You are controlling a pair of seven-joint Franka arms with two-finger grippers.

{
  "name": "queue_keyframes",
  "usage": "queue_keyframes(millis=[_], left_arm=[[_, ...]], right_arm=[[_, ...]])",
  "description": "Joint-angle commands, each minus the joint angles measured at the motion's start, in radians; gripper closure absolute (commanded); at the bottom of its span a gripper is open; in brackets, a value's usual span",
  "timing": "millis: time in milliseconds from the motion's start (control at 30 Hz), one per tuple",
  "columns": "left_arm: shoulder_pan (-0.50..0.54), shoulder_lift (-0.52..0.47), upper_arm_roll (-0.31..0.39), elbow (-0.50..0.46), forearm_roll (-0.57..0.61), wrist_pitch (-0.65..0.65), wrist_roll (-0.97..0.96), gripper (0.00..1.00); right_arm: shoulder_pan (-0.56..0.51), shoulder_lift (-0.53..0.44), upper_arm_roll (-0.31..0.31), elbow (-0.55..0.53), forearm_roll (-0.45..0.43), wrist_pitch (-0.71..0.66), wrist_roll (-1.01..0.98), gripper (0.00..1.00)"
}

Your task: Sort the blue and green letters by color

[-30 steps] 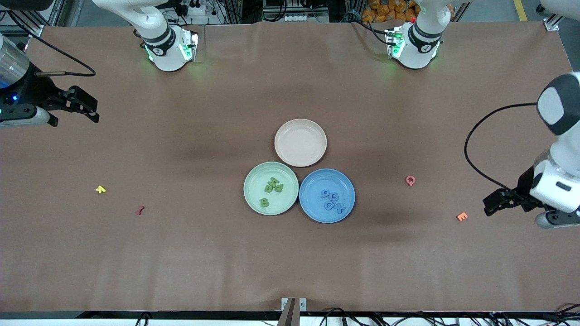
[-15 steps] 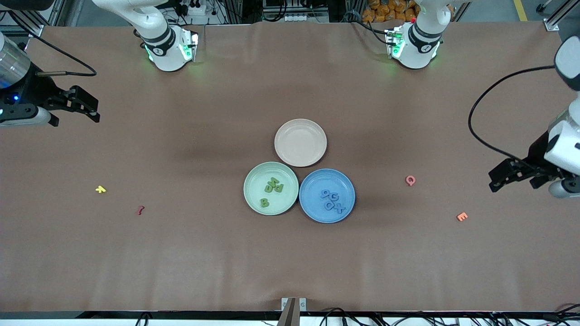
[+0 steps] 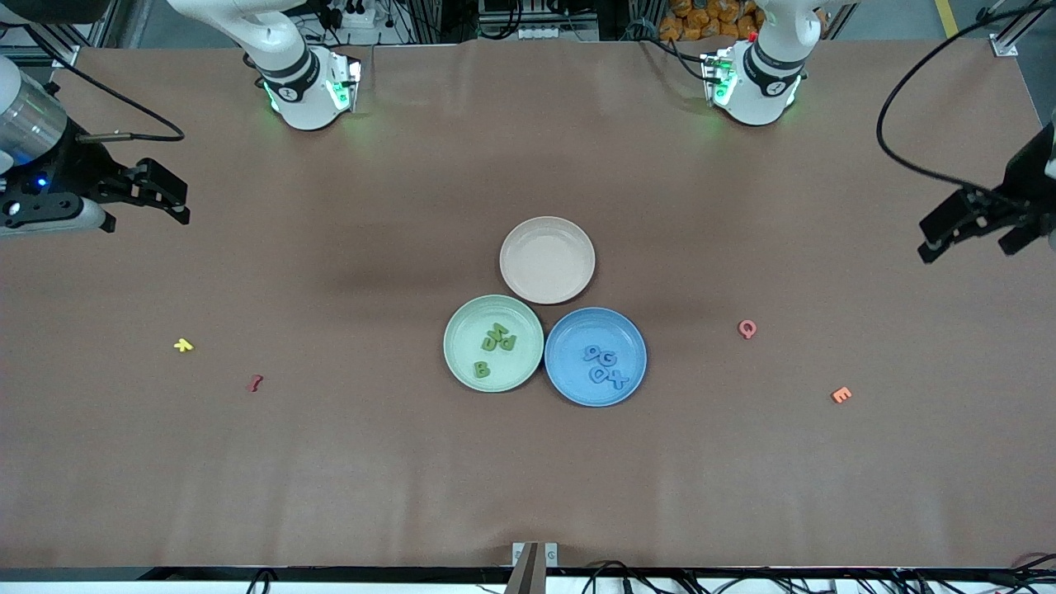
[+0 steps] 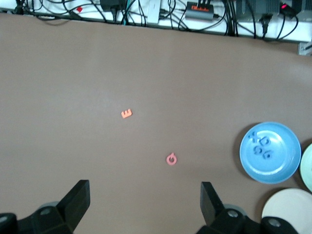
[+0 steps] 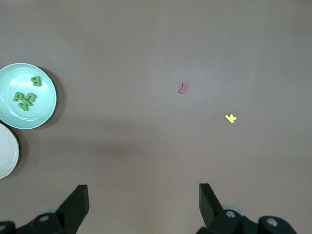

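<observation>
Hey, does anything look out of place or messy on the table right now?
Nothing stands out. The green letters lie in the green plate, the blue letters in the blue plate. The beige plate holds nothing. Both the left gripper and right gripper are open and empty.

Brown covered table (image 3: 528, 478), cables and power strips (image 4: 161, 9) along its edge

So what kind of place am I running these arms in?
Most likely a robotics lab or test cell, not a home. A bare brown table holds only three small plates and toy letters, the green plate and blue plate among them. Cables and power strips line the table's edge, and aluminium framing stands nearby.
</observation>
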State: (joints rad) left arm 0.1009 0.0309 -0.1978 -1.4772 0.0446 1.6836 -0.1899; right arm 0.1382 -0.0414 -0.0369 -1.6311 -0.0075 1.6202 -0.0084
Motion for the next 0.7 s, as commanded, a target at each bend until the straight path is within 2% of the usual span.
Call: queue_keyframes(millis=[0, 267, 467, 667], left_arm=[[0.019, -0.103, -0.008, -0.124, -0.028, -0.005, 0.021, 0.0], [0.017, -0.187, -0.008, -0.212, -0.028, -0.044, 0.035, 0.0], [0.013, -0.215, 0.001, -0.255, -0.028, -0.062, 0.05, 0.0], [0.016, -0.215, 0.003, -0.256, -0.028, -0.062, 0.052, 0.0]], right_arm=[[0.004, 0.0, -0.003, 0.023, -0.012, -0.017, -0.008, 0.0], [0.006, -0.006, 0.002, 0.027, -0.012, -0.017, -0.001, 0.0], [0.006, -0.012, -0.001, 0.025, -0.012, -0.016, 0.001, 0.0], [0.017, -0.008, 0.005, 0.007, -0.015, -0.028, 0.001, 0.0]])
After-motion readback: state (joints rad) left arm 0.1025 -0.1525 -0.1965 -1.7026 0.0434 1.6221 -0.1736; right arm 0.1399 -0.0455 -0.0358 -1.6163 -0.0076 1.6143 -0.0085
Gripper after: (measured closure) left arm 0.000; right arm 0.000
